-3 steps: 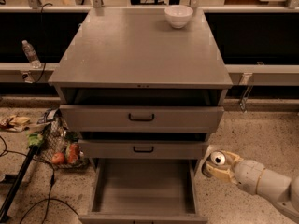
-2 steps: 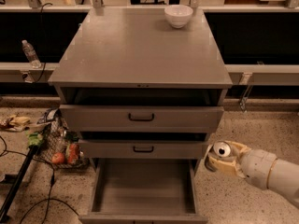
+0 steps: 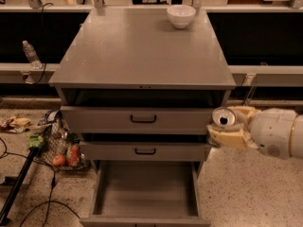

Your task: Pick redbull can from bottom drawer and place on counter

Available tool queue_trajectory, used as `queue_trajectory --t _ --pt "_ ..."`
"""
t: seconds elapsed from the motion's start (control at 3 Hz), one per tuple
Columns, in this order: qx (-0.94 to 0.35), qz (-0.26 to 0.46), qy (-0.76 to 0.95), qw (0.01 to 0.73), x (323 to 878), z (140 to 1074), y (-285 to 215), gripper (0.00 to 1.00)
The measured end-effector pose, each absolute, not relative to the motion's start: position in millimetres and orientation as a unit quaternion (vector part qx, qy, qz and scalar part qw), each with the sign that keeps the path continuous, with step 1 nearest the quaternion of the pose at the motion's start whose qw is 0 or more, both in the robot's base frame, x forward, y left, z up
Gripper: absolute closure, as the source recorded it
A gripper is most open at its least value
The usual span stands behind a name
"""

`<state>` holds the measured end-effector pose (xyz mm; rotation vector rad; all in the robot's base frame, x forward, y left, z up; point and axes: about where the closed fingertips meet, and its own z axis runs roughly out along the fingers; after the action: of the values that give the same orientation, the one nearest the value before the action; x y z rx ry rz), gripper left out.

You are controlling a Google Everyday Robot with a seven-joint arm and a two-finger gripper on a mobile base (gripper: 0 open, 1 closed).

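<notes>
Now my end effector (image 3: 230, 126) is gripping the can (image 3: 224, 117) upright, right of the cabinet (image 3: 109, 120), presumably to avoid spilling.

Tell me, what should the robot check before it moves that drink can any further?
1. Grip on the can: ok. The gripper, right of the cabinet, is closed around the redbull can.
2. Can out of the bottom drawer: ok. The drawer is open and its floor is bare.
3. Can high enough to pass over the counter: not ok. It hangs about level with the counter top.
4. Free spot to set it down: ok. The only thing on the counter is a white bowl at the back right.
5. Gap between the can and the cabinet's side: cannot tell from this view.
</notes>
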<state>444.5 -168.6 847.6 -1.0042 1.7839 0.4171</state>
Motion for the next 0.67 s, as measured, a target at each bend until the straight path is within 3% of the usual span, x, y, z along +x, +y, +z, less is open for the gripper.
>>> queue_trajectory --t 0.67 --pt "-0.432 0.173 0.722 0.512 452.4 884.0 -155.7 1.0"
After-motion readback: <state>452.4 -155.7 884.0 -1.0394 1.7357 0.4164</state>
